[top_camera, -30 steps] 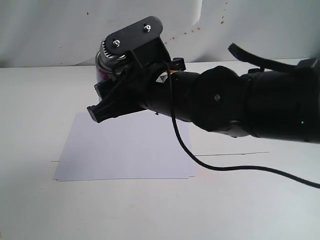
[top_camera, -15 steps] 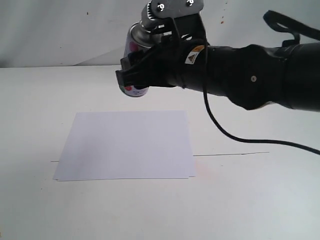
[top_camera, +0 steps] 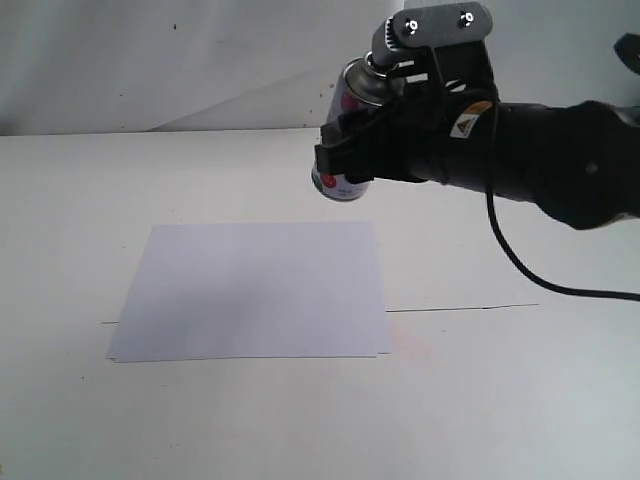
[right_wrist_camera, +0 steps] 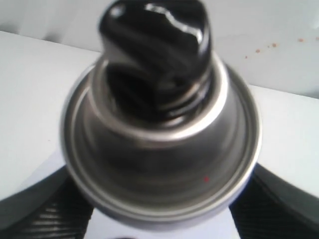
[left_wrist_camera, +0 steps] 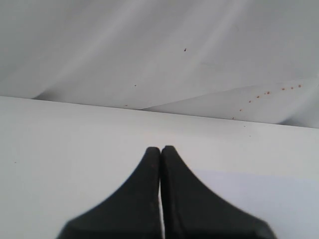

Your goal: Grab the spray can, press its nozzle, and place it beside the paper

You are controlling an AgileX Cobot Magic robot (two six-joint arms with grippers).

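The spray can hangs tilted in the air above the table, just behind the far right corner of the paper. My right gripper is shut on the spray can, its black fingers on either side of the body. Seen from the right wrist, the silver domed top fills the frame with the black nozzle on it, and nothing touches the nozzle. My left gripper is shut and empty, low over the table, with a corner of the paper beside it.
A black cable hangs in a loop under the right arm and runs out of view at the right. A thin dark line runs across the white table. The white backdrop has small reddish specks.
My right arm has lifted the spray can and carried it to the right, from over the paper's far left part to behind its far right corner. The paper has not moved.
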